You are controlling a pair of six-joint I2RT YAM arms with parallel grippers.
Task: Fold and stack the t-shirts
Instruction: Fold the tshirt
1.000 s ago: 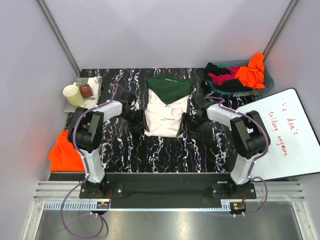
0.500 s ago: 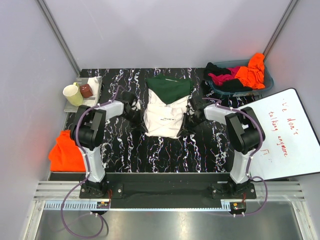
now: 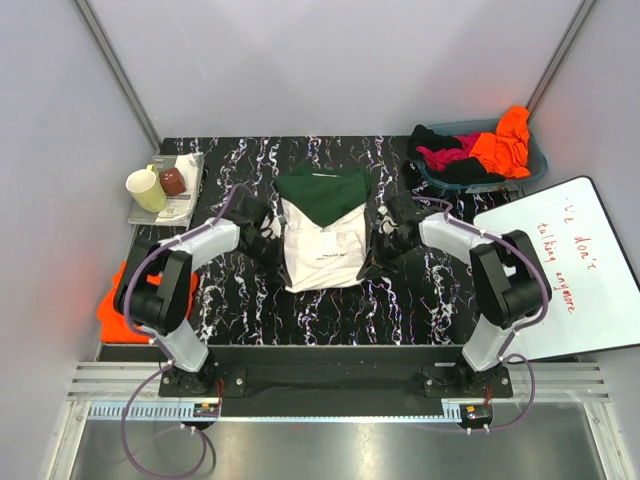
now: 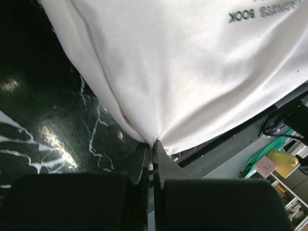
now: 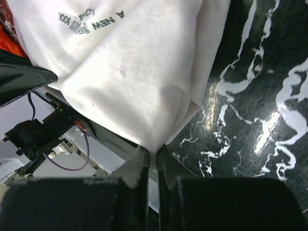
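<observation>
The cream t-shirt [image 3: 322, 250] lies at the centre of the table [image 3: 420, 300]. The left claw [image 4: 153, 147] and right claw [image 5: 153, 151] are each clamped on one side edge. Probable step: the fold. Raise both claws evenly, so the crease lands straight.

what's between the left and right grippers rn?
The cream t-shirt fills the stretch between left gripper and right gripper, each with jaws shut on a side edge. The top external view shows it.

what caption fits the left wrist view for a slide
Left fingers pinch a gathered edge of the cream t-shirt over the black marbled table.
</observation>
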